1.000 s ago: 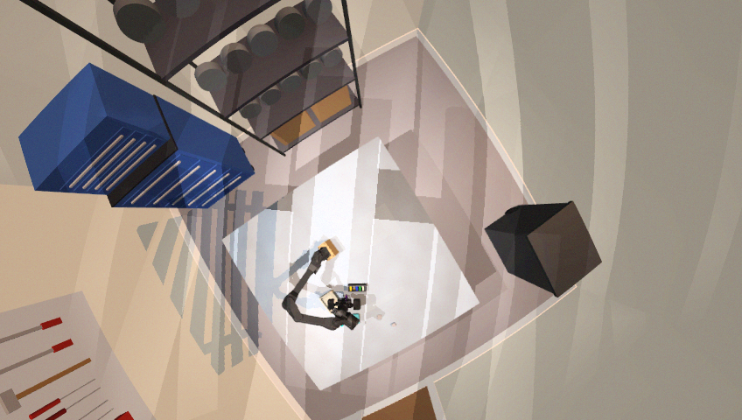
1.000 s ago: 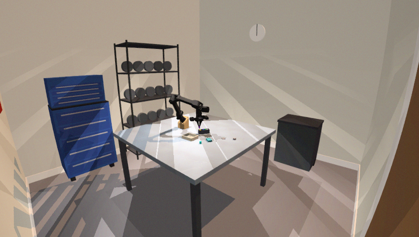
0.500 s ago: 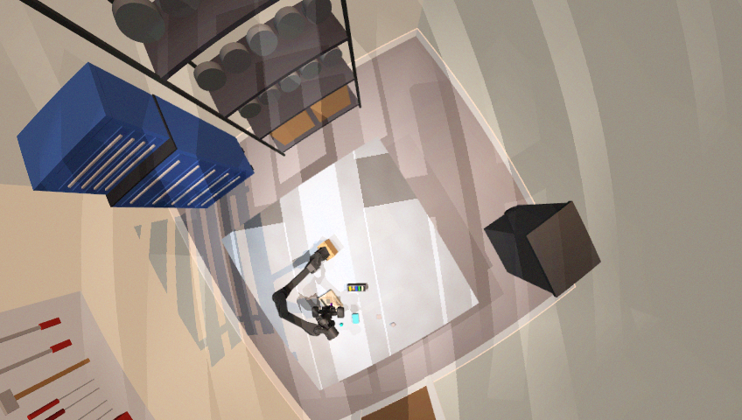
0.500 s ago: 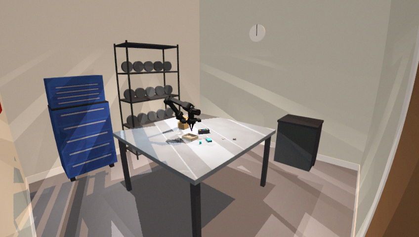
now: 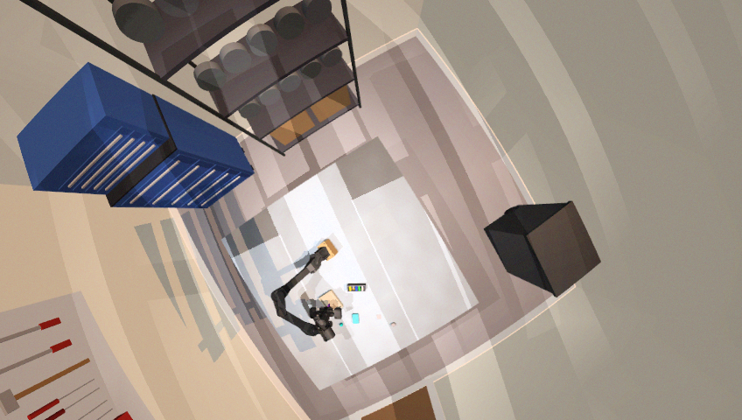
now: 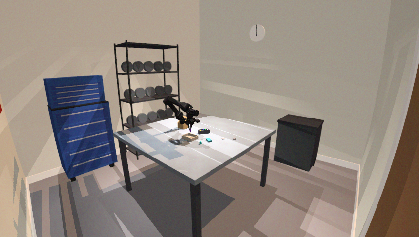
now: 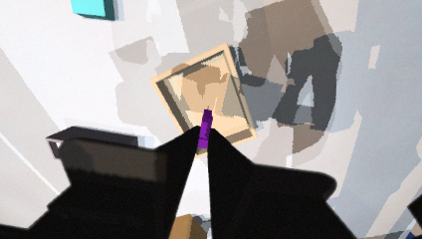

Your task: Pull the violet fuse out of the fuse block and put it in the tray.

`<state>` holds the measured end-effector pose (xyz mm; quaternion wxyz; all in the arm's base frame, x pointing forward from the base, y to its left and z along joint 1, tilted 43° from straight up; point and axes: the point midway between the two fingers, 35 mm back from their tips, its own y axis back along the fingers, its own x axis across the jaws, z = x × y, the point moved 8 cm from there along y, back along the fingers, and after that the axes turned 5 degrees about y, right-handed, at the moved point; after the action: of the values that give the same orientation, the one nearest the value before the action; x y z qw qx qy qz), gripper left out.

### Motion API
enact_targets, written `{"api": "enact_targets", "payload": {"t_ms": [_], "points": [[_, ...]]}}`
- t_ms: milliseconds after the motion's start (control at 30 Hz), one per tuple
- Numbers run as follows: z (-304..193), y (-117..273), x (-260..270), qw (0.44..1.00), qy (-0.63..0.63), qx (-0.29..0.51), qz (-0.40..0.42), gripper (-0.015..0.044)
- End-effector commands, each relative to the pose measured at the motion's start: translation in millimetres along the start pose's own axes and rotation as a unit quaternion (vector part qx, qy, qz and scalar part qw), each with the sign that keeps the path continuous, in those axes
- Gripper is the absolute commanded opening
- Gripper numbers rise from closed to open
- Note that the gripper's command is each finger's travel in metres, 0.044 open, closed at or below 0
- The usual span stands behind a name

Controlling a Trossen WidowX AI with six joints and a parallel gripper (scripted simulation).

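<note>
Violet fuse (image 7: 204,130) pinched in the end effector (image 7: 203,141), hanging in the air above the tray (image 7: 205,97), which lies toward the surface's (image 6: 235,126) tool-wall side. Step: lower straight into the tray middle, release low, stay off the fuse block (image 6: 203,131). Fuse's long axis vertical, free end down.
</note>
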<state>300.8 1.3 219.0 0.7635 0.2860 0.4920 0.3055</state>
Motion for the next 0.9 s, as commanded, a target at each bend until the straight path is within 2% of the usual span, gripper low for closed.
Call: {"api": "enact_targets", "payload": {"t_ms": [0,667,867], "points": [[-0.7,-7.7,-0.9,1.000,0.001,0.001,-0.003,0.0000],[-1.3,-33.8,-1.6,1.000,0.001,0.000,-0.004,0.0000],[-0.3,-30.4,-2.1,1.000,-0.001,-0.002,-0.005,0.0157]]}}
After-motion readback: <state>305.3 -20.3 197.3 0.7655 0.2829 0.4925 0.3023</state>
